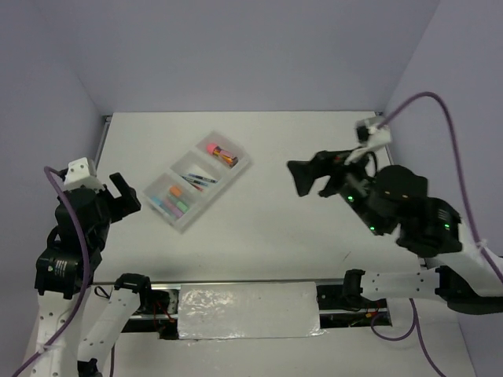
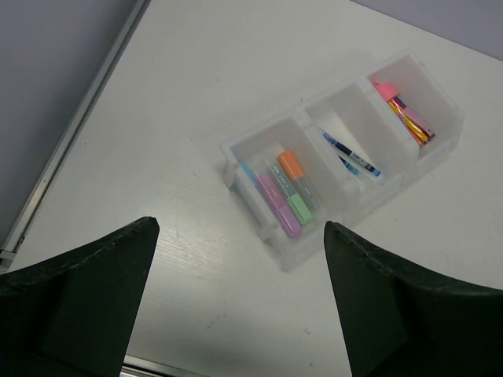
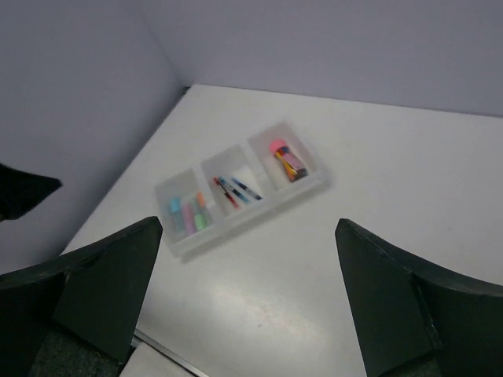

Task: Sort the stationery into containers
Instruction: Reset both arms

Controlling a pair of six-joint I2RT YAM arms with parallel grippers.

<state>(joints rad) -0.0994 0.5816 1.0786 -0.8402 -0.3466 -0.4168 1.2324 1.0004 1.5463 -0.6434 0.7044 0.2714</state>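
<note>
Okay, white surface (image 1: 314,259), with the translucent three-compartment tray (image 1: 226,191) sitting diagonally left of centre. All the stationery is inside the tray and nothing lies loose on the surface.

- **End compartment farthest from the arms:** the pink-capped orange-gold cylinder (image 2: 409,116) lies on its side.
- **Middle compartment:** the thin red and blue pens (image 2: 350,155) lie at an angle.
- **Nearest compartment, toward the left arm:** the pastel bars (image 2: 277,203) lie side by side (blue, purple, green). The orange-tipped grey piece (image 2: 295,177) lies right alongside them.

The left gripper (image 1: 124,194) is raised off the surface, just left of the tray's near end and aimed at it. Its fingers are spread wide and hold nothing.

The right gripper (image 1: 301,179) hangs in the air to the right of the tray, well apart from it. It is also spread and empty.
</note>
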